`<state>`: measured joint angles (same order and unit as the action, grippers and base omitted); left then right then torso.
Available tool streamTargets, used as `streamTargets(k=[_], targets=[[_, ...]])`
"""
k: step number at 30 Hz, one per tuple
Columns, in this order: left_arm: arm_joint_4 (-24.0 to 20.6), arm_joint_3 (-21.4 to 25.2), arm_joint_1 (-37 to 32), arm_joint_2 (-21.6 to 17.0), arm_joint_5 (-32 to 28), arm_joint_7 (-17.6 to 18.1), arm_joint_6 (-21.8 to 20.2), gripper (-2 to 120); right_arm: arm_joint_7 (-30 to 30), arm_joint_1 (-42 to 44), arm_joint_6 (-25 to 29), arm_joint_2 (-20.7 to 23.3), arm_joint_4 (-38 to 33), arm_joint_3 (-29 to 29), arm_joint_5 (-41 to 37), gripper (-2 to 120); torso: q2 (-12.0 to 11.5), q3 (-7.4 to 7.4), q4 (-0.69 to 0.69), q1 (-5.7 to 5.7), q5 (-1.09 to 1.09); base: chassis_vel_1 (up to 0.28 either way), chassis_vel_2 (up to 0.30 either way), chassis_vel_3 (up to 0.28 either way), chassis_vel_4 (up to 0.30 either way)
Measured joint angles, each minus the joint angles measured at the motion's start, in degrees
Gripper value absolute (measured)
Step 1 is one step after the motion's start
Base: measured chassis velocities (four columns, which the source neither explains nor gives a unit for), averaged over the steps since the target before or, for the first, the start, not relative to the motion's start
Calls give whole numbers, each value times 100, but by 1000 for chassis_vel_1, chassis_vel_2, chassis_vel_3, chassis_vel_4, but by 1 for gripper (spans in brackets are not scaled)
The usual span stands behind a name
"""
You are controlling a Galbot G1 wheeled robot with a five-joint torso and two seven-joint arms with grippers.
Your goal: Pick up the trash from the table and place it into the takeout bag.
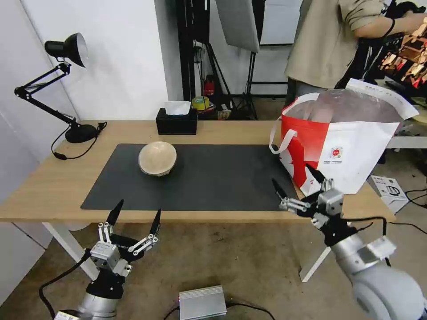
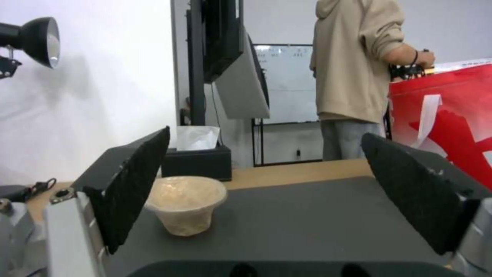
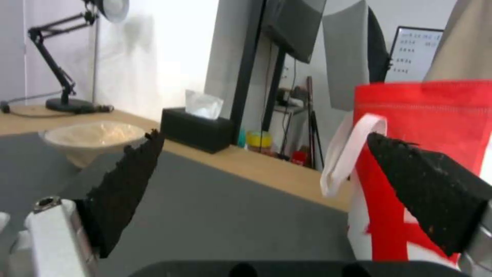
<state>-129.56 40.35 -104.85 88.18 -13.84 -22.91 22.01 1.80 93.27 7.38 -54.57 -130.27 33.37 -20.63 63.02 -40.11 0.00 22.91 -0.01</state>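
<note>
A tan paper bowl [image 1: 157, 158] [image 2: 187, 204] [image 3: 90, 138], a piece of trash, stands on the left part of the dark grey mat [image 1: 213, 178] on the light-wood table [image 1: 53, 186]. The red-and-white takeout bag [image 1: 342, 146] [image 2: 451, 127] [image 3: 425, 127] stands open at the table's right end. My left gripper [image 1: 138, 211] [image 2: 271, 192] hangs open in front of the table's near edge, short of the bowl. My right gripper [image 1: 292, 177] [image 3: 271, 188] is open over the mat's near right corner, close beside the bag, with nothing between its fingers.
A black tissue box [image 1: 176, 121] sits at the table's back edge behind the bowl. A black desk lamp [image 1: 80, 132] stands at the back left, its cord trailing on the wood. On the floor lie a silver box [image 1: 202, 302] and a white carton [image 1: 391, 189].
</note>
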Motion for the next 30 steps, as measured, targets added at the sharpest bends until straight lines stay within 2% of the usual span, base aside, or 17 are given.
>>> streamTargets(k=[6,30], targets=[[9,-55,16,2,0,37,5,100,51,264,117,-414,40,-112,411,100,0,0,0,0,0,0,0,0,0],[84,-64,69,77,20,39,16,100,298,619,416,-755,43,-149,711,100,0,0,0,1,0,0,0,0,0]])
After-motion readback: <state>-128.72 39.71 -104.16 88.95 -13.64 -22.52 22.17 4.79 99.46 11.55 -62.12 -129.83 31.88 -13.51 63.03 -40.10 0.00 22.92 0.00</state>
